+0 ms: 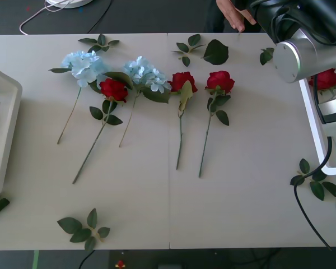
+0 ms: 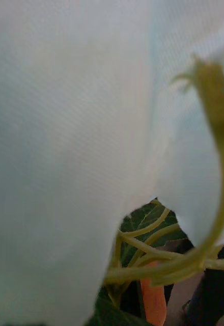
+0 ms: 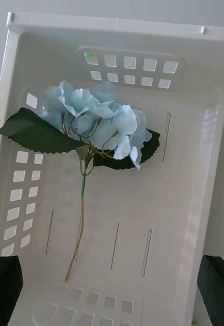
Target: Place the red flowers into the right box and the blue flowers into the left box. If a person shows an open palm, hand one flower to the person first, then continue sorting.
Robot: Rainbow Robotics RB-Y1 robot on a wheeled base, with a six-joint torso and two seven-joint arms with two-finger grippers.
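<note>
- Blue flower [image 3: 94, 119] lay in the left box [image 3: 203, 153], under the wide-open left pincer [image 3: 112, 288].
- Two blue flowers [image 1: 84, 66] and three red flowers [image 1: 113, 89] lay on the desk [image 1: 241, 185].
- One red flower [image 1: 326, 79] lay in the right box [image 1: 316, 131].
- Right pincer: cannot tell if it was open.

A lab-like test space: plain pale table [image 1: 229, 213], dark floor, loose white cable [image 1: 39, 17] behind

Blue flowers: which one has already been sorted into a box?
The blue flower lying inside the left box, under the open left gripper. The other two blue flowers lie on the table among the roses.
</note>
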